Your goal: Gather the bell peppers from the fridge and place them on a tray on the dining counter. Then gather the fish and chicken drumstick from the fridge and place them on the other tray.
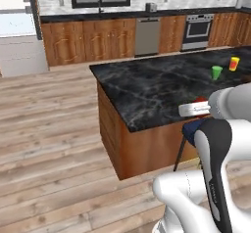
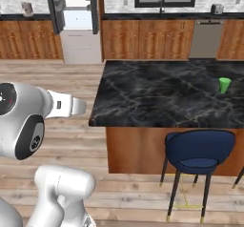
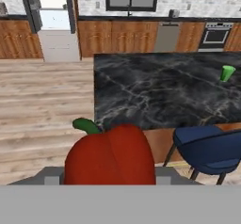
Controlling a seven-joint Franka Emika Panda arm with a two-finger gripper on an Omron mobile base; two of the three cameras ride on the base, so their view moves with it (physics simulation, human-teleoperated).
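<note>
Your gripper squeezes a round, shiny red bell pepper with a green stem at the bottom middle; the dark marble counter is smooth.

left base view: looks forward and down from behind the white arm, which rises at lower right; faces the dark marble dining counter from its near-left corner, wooden cabinets far behind.
right base view: same direction, from the arm's other side; the counter's front edge and a blue padded stool lie near.
hand view: low and close behind a red bell pepper, facing the counter.
shared: all three show the counter, a green cup and the grey dishwasher.
</note>
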